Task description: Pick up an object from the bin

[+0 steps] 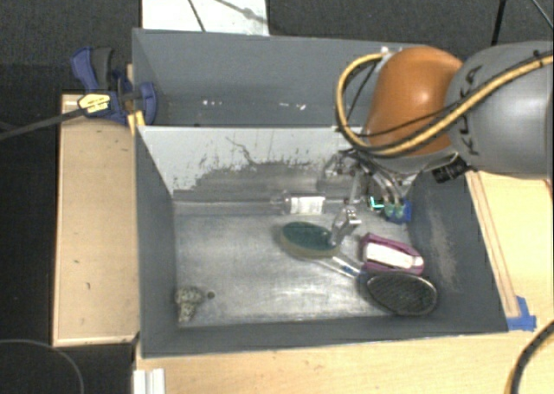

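Note:
My gripper (341,226) hangs low over the right middle of the bin, under the orange wrist cover. Its tip is just right of a dark teal oval disc (305,239) lying flat on the bin floor; whether it touches the disc's right edge I cannot tell. Just behind the disc lies a clear plastic piece with a white label (303,205). To the right, a pink and white object (391,254) rests beside a black oval mesh-faced brush (400,293), whose thin handle runs up-left toward the disc.
A small grey-brown lump (191,299) sits alone near the bin's front left corner. A small blue item (397,212) lies by the right wall, partly behind the arm. The arm and its cables cover the bin's back right.

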